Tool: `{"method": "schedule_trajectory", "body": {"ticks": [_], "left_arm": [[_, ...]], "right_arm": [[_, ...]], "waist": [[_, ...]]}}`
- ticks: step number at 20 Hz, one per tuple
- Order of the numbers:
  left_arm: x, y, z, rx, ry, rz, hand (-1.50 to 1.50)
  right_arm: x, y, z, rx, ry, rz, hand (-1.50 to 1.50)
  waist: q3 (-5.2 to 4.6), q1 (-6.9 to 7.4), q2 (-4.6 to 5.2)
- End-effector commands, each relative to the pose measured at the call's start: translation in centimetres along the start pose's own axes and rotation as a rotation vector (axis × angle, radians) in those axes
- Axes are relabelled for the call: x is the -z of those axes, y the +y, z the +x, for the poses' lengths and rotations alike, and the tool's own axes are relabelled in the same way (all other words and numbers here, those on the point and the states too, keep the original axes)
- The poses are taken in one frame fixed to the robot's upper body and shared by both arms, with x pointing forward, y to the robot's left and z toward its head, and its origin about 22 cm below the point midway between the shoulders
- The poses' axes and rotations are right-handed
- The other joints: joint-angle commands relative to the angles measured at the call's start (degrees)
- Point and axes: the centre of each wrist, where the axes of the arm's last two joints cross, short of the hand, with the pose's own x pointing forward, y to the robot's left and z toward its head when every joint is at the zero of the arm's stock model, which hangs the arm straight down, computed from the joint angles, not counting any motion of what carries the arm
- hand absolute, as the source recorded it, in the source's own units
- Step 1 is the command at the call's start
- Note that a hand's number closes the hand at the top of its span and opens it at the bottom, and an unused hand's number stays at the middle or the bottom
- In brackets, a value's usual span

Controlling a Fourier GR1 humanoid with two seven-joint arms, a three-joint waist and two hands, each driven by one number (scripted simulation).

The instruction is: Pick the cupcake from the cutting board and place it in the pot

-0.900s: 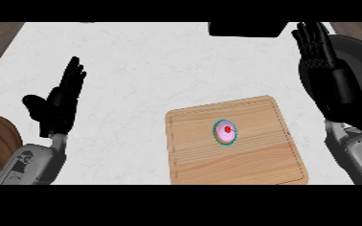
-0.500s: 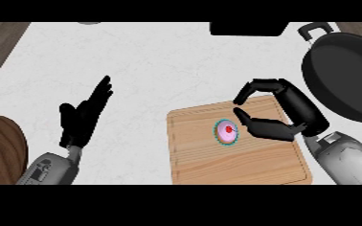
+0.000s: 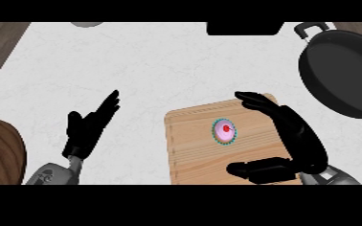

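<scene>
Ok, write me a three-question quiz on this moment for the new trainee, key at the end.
1. True or false: the cupcake lies on the cutting board.
2. Fill in: the pot stands at the view's upper ___ edge.
3. Pick one. The right hand is:
A) curled round the cupcake
B) open over the cutting board, beside the cupcake and apart from it
C) inside the pot

Key: 1 true; 2 right; 3 B.
</scene>
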Motion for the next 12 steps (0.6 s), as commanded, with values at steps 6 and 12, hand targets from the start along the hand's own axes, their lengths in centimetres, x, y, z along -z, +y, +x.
{"method": "schedule_trajectory", "body": {"ticks": [6, 12], "left_arm": [[0.2, -0.5, 0.3, -0.003, 0.011, -0.004, 0.0], [0.5, -2.6, 1.0, 0.007, 0.001, -0.042, 0.0]], "right_arm": [[3.0, -3.2, 7.2, -0.136, 0.313, 0.251, -1.5], [6.4, -2.5, 6.0, -0.045, 0.498, 0.275, -1.5]], "waist": [[-0.22, -0.11, -0.2], [-0.08, 1.1, 0.17]]}}
